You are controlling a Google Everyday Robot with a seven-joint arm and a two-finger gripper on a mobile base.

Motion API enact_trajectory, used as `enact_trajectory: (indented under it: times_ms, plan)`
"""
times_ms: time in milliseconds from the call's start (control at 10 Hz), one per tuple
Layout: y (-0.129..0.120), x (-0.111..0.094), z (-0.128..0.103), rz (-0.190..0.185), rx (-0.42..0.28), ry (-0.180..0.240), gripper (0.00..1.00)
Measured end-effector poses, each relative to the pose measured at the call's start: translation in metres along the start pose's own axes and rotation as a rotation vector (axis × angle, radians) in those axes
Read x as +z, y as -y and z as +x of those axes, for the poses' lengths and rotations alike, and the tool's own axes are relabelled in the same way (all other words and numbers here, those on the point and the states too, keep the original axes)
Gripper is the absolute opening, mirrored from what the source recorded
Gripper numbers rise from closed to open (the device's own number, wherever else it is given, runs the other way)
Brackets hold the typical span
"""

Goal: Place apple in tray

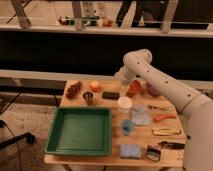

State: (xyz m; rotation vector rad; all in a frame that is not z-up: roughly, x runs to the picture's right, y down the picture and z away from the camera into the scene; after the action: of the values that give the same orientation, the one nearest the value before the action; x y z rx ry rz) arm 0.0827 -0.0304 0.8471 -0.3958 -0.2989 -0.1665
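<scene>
The apple (95, 86), small and yellow-orange, sits at the back of the wooden table (115, 141), between a dark red grape bunch (74, 90) and a black block (110, 95). The green tray (80, 131) lies at the front left and holds nothing. My white arm reaches in from the right. My gripper (120, 78) hangs over the back middle of the table, to the right of the apple and apart from it, above the black block. It holds nothing that I can see.
An orange-red bowl (134, 89) stands behind my arm. A small dark cup (88, 97) stands behind the green tray; a white cup (124, 104), a blue cup (128, 126), a blue sponge (131, 150), a packet (141, 115) and utensils (164, 118) lie on the table's right half.
</scene>
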Motion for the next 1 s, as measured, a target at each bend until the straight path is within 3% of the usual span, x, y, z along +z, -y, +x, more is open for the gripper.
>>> enact_trajectory:
  times_ms: [600,800,1000]
  plan:
    - [0.004,0.002,-0.002,0.005,-0.008,0.006,0.8]
    - [0.002,0.004,-0.009,0.044,-0.022,0.022,0.8]
    - [0.008,0.02,-0.029,0.058,-0.061,0.048,0.8]
